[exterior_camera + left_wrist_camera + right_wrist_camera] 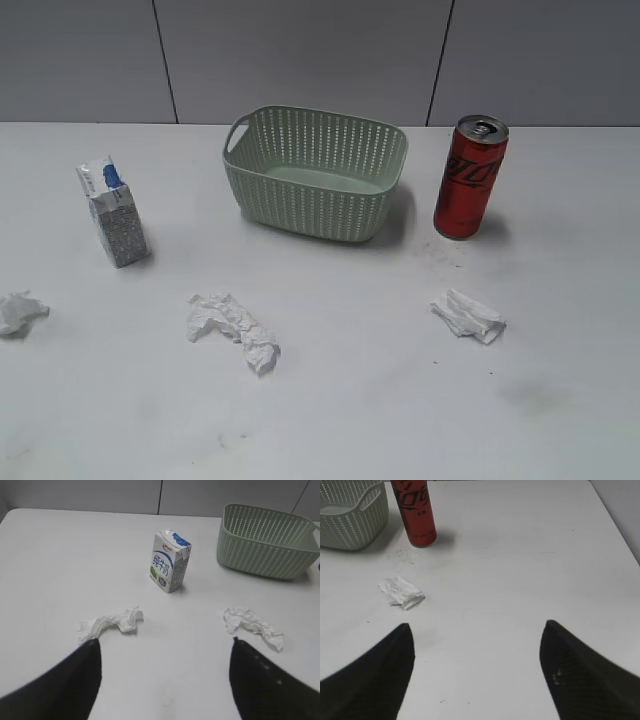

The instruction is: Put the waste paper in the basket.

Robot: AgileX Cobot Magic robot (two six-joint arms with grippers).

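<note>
Three crumpled white waste paper wads lie on the white table: one at the far left [20, 312], a longer one in the middle [232, 328] and one at the right [468, 316]. The pale green basket [320, 205] stands behind them, with nothing in it. My left gripper [165, 642] is open and empty; the left wad [111, 623] and the middle wad [252, 626] lie just beyond its fingertips. My right gripper [477, 627] is open and empty; the right wad [401, 592] lies ahead to its left. Neither gripper shows in the exterior view.
A red can [470, 178] stands upright right of the basket, behind the right wad. A white-and-blue packet [112, 212] stands upright left of the basket. Both also show in the wrist views, the packet [170, 561] and the can [415, 510].
</note>
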